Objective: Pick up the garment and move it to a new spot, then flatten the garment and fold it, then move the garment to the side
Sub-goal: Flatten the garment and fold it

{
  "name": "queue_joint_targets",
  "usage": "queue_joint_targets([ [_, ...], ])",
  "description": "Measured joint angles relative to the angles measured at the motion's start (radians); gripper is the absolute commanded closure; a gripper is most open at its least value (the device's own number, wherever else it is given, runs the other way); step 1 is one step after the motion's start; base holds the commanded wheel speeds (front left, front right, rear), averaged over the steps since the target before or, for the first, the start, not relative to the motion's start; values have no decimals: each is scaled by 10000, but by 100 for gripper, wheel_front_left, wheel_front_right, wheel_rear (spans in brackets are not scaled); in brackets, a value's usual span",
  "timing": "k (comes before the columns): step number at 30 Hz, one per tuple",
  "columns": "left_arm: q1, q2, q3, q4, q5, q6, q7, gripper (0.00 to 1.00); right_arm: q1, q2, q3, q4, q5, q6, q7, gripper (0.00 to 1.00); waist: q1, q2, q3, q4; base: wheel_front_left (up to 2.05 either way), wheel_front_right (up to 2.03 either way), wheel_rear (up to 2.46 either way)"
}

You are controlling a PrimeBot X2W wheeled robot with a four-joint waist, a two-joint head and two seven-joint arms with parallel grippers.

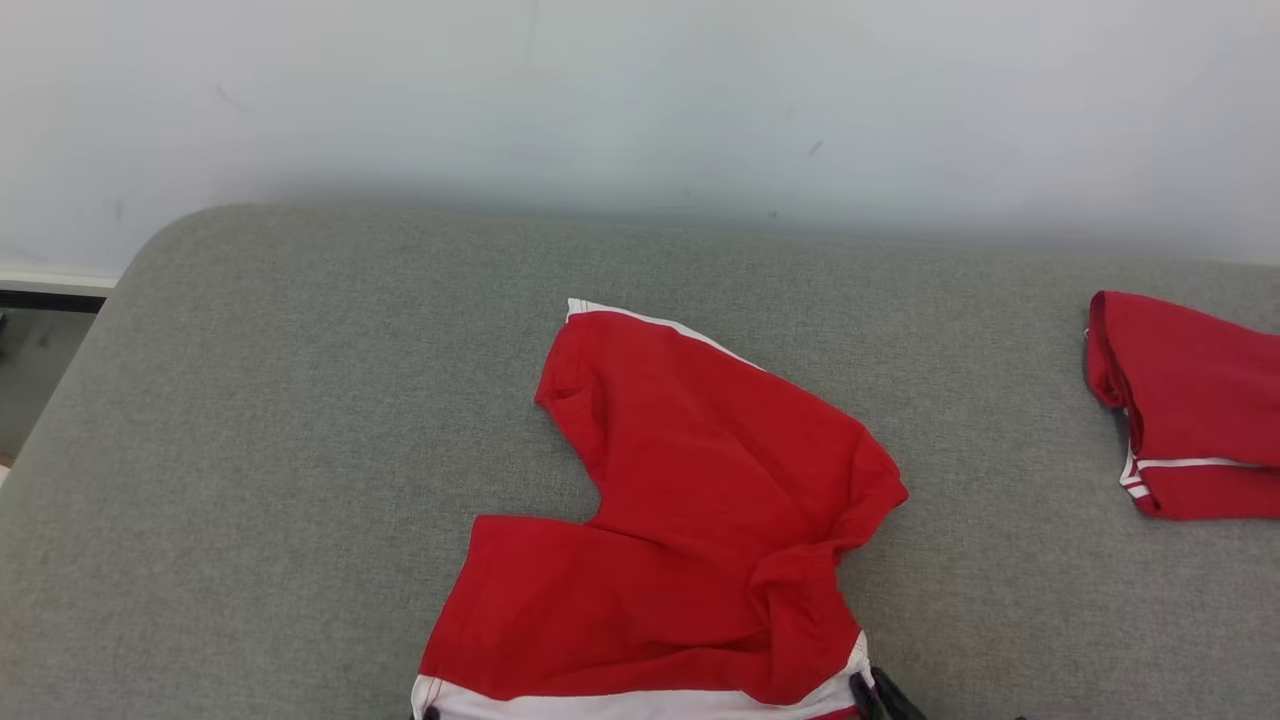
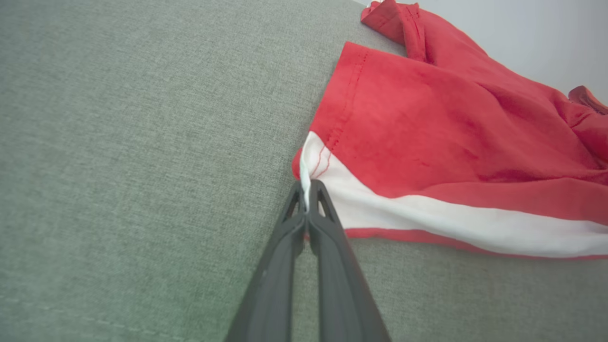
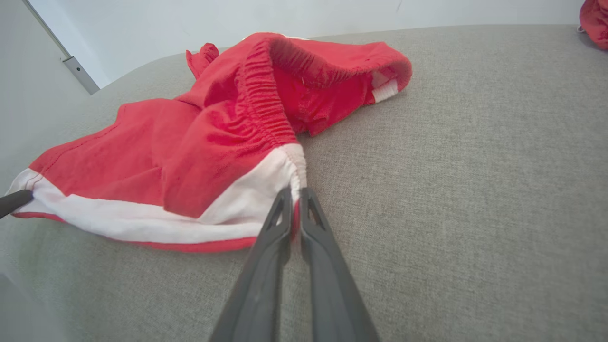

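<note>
Left pincer (image 2: 308, 189), right pincer (image 3: 295, 194): shorts (image 1: 700, 480) crosswise

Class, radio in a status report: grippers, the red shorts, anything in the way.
Left gripper shut on hem corner of shorts. Right gripper shut on waistband end. Shorts rumpled on grey cushion. Second red garment lies apart, far right; nothing blocking.

The head view's bottom edge cut the shorts (image 1: 690, 500) and most of the right hand (image 1: 862, 688); its right edge cut a second garment (image 1: 1190, 400).
</note>
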Motion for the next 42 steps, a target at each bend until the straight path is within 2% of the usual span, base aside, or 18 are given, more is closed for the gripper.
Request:
queue_joint_targets([
  [1,-7,0,31,40,52,0,0,0,-1,-40,84,-15,4,0,0,0,0,0,-11,-40,0,0,0],
  [4,-10,-2,50,48,198,0,0,0,-12,-366,332,-171,77,0,0,0,0,0,-70,-109,0,0,0],
  [5,-2,12,0,-40,242,0,0,0,-10,-694,512,-213,125,0,0,0,0,0,-105,-118,0,0,0],
  [11,22,165,-441,-215,311,0,0,0,-168,-1561,924,-127,383,0,0,0,0,0,-115,-19,0,0,0],
  [18,2,270,-711,107,213,0,0,0,-947,-2073,2228,629,897,0,0,0,0,0,-142,132,0,0,0],
  [22,-242,290,-863,523,52,0,-2,0,-1499,-2159,2834,1112,1271,0,2,0,0,0,-121,213,0,0,0],
  [23,-358,303,-965,683,-81,0,0,0,-1605,-2155,2938,1181,1344,0,0,15,0,0,-118,231,0,0,0],
  [24,-442,314,-1064,761,-153,0,0,0,-1710,-2151,3022,1304,1480,0,0,53,0,0,-118,247,0,0,0],
  [25,-513,305,-1152,849,-249,0,-2,11,-1768,-2155,3103,1398,1651,0,0,100,1,0,-121,263,0,0,0],
  [27,-669,313,-1381,1103,-481,0,0,96,-1863,-2201,3287,1538,1753,0,0,100,0,0,-126,311,0,0,0],
  [28,-717,336,-1463,1133,-502,0,0,100,-1902,-2211,3302,1567,1829,0,0,100,0,0,-128,329,0,0,0],
  [34,-824,479,-1570,911,-765,0,0,100,-1832,-2236,2947,1166,1906,0,0,100,0,0,-156,341,0,0,0],
  [42,42,472,-1003,-619,-366,0,0,100,-411,-1843,1716,-355,1440,0,0,100,0,0,-151,318,0,0,0],
])
